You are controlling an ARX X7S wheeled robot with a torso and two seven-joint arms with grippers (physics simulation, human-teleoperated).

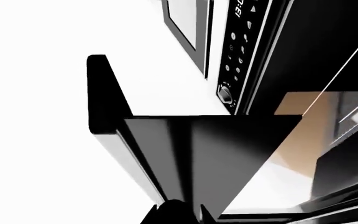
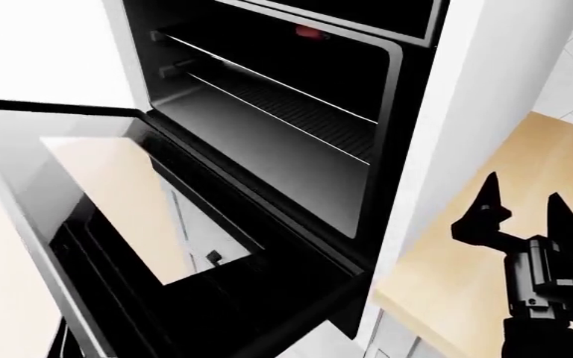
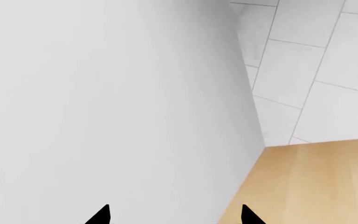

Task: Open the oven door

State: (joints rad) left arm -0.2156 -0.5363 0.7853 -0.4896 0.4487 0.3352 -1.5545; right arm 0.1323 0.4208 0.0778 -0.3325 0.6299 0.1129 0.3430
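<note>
Oven door: swung down and open at your 9 to 7 o'clock in the head view, its glass reflecting the wood; the dark oven cavity with its racks lies at 12.
Right gripper: at your 4 o'clock over the wooden counter, fingers spread apart, holding nothing.
Left gripper: only dark tips show against the door; you cannot tell how far it is spread.

Right end effector raised — fingers spread wide.
</note>
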